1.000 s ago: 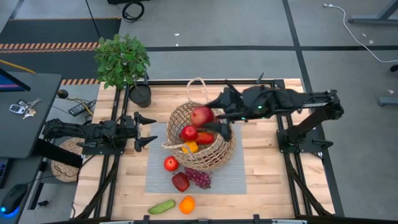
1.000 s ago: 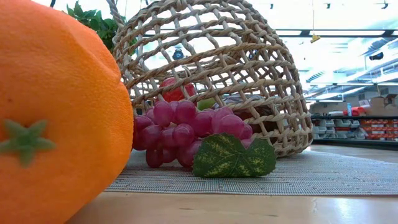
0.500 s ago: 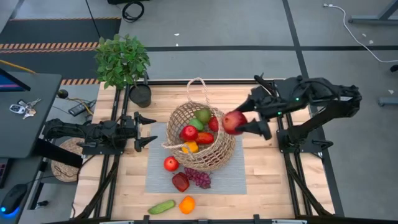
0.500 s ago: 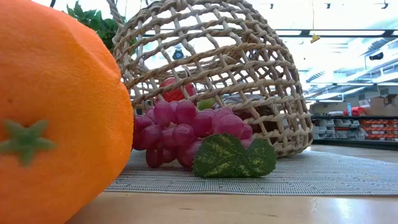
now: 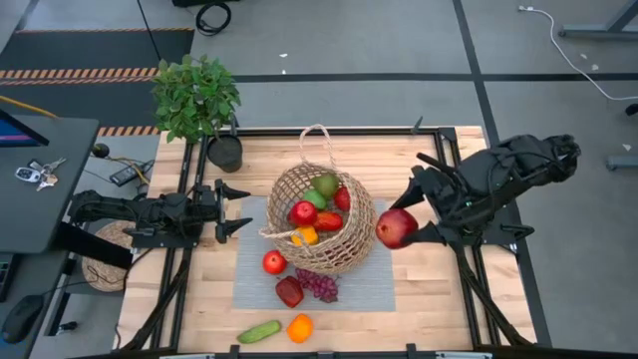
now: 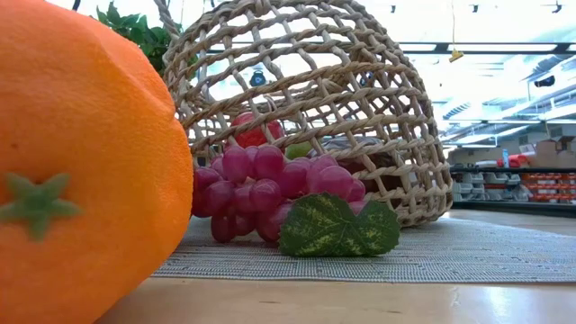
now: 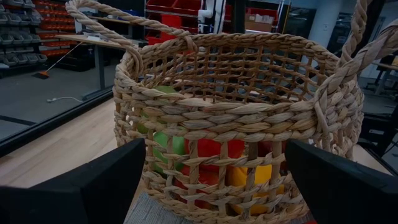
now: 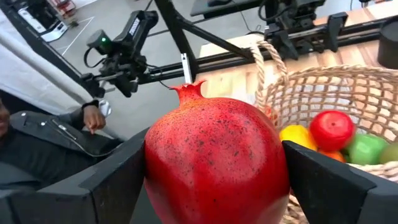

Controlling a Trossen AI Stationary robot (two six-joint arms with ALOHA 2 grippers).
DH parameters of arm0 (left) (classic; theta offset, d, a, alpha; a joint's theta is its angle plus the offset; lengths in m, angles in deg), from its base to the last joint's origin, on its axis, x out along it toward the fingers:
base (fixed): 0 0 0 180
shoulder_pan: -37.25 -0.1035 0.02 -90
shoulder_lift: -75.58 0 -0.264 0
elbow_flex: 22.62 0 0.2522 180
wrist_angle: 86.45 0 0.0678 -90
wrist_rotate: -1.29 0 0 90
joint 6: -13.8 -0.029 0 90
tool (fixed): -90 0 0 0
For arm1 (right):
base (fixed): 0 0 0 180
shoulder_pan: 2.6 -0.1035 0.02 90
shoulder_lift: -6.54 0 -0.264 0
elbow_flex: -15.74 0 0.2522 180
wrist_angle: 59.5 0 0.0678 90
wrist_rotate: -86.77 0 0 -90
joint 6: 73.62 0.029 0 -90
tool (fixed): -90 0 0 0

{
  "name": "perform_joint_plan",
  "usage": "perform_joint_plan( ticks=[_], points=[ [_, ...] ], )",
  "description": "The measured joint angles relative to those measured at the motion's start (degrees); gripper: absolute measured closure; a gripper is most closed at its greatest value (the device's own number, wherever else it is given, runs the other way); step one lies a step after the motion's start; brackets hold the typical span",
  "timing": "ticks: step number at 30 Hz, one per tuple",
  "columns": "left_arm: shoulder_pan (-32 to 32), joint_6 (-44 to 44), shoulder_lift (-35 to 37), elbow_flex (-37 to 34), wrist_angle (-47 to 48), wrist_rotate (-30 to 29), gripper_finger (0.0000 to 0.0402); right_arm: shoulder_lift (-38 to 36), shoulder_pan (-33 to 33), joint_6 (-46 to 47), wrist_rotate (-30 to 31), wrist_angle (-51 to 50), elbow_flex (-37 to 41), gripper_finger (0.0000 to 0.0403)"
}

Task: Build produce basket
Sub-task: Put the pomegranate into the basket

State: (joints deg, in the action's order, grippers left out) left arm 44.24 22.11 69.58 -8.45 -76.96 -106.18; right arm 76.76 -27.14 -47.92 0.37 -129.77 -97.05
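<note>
Your left gripper [image 5: 242,210] waits open just beside the basket [image 5: 351,249], which sits mid-table on the mat [image 5: 374,284] already holding several fruits. An apple [image 5: 274,262], a dark red fruit [image 5: 290,291], grapes [image 5: 319,286], a cucumber [image 5: 260,331] and an orange [image 5: 299,327] lie outside it. Your right gripper [image 5: 404,221] clasps a pomegranate [image 5: 396,228], raised just right of the basket: roughly half done.

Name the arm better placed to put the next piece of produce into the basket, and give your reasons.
Right. The right gripper is shut on a red pomegranate beside the basket. The left gripper is open and holds nothing, on the basket's other side.
</note>
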Motion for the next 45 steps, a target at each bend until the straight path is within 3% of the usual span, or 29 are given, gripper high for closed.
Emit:
perform_joint_plan(
  ticks=[17, 30, 35, 45],
  points=[
    [0.0, 0.0, 0.0, 0.0, 0.0, 0.0, 0.001, 0.0, -4.2, -0.6, 7.4, 0.3, 0.0, 0.0041],
    [0.0, 0.0, 0.0, 0.0, 0.0, 0.0, 0.001, 7.7, 0.0, 3.3, 25.4, 5.7, 0.0, 0.0041],
    [0.0, 0.0, 0.0, 0.0, 0.0, 0.0, 0.001, 14.6, 4.1, 8.0, 19.4, 9.0, 0.0, 0.0041],
    [0.0, 0.0, 0.0, 0.0, 0.0, 0.0, 0.001, 24.6, 13.3, 6.2, 7.9, 9.5, -0.8, 0.0041]
  ],
)
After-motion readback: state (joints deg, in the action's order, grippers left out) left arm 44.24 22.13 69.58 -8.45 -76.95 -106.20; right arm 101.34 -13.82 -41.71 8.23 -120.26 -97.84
